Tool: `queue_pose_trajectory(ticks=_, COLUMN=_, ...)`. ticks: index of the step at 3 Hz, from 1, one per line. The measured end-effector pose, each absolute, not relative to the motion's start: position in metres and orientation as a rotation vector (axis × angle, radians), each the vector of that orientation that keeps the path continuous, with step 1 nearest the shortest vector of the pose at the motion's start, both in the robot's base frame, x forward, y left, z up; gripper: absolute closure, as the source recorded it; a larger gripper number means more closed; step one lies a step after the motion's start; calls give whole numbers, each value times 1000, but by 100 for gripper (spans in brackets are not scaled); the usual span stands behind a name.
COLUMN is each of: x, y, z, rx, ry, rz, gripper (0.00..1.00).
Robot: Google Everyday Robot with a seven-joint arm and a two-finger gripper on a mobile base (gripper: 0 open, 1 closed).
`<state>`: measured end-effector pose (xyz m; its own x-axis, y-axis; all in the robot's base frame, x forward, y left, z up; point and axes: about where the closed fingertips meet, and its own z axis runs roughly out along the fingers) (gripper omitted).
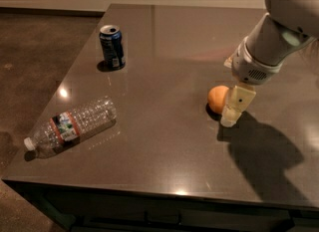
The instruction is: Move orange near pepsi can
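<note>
The orange [217, 98] sits on the dark tabletop [164, 141], right of centre. The dark blue pepsi can [111, 46] stands upright at the far left of the table, well apart from the orange. My gripper [230, 112] hangs from the white arm [271, 42] at the right. It is still a little above the table, open, at the orange's right side, and it covers part of the fruit.
A clear plastic water bottle [70, 125] lies on its side near the table's front left corner. The table's left edge drops to a brown floor [35, 52]. The arm casts a dark shadow [264, 156] on the table, front right.
</note>
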<state>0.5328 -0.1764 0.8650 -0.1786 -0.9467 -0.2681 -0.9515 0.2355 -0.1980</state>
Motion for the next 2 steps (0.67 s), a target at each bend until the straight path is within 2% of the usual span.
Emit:
queue_pose_trajectory(ticks=1, x=531, y=-175, z=859, rx=-1784, ry=2184, rz=35, gripper=0)
queue_pose_trajectory(ticks=2, x=529, y=-174, z=857, rx=-1793, ry=2191, rz=60, gripper=14)
